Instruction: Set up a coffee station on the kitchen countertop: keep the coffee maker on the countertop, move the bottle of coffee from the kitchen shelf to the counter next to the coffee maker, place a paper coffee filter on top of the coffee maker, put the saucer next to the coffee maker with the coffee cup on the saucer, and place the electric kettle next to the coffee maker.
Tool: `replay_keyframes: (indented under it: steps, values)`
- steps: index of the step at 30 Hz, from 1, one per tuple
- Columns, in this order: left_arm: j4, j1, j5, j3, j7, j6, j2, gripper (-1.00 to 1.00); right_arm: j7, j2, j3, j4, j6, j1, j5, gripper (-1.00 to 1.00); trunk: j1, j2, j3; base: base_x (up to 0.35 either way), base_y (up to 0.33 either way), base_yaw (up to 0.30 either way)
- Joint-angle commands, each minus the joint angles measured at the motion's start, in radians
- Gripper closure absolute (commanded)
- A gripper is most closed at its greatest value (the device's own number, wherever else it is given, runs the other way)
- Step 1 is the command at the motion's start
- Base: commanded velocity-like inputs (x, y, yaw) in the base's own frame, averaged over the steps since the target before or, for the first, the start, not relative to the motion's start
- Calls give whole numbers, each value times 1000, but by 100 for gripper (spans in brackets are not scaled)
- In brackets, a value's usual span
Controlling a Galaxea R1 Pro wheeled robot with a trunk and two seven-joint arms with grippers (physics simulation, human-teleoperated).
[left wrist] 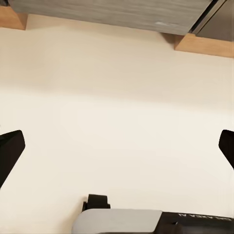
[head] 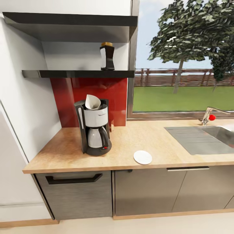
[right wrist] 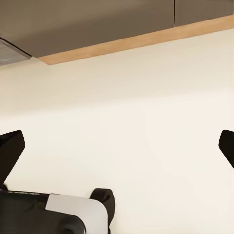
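On countertop: coffee maker w/ filter atop; both grippers' fingers spread wide, empty.

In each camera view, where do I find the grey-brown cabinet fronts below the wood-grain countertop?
Head view: grey-brown cabinet fronts directly beneath the light wood-grain countertop.
Left wrist view: beyond the pale floor.
Right wrist view: also beyond the pale floor.
Shared landmark: the light wooden plinth strip under the fronts.

Sink: cut off at the picture's right edge. Bottle of coffee: label text too small to read. Left gripper, right gripper: fingertips cropped at frame sides.
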Motion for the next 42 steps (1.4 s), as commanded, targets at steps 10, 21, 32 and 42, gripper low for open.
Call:
replay_keyframes:
  steps: [10, 21, 32, 42]
  values:
    - [-1, 0, 2, 7, -10, 1, -1, -100, 0, 2, 10, 5, -10, -1, -3, -100, -38, 69, 30, 0, 0, 0]
    - [-1, 0, 1, 6, -10, 1, -1, -100, -2, 2, 10, 5, -12, 0, -3, -100, -80, 146, 65, 0, 0, 0]
    - [-1, 0, 1, 6, -10, 1, -1, -100, -2, 2, 10, 5, -13, 0, -3, -100, -123, 223, 99, 0, 0, 0]
    - [-1, 0, 2, 8, -10, 1, -1, -100, -2, 2, 10, 5, -14, 0, -3, -100, -149, 272, 121, 0, 0, 0]
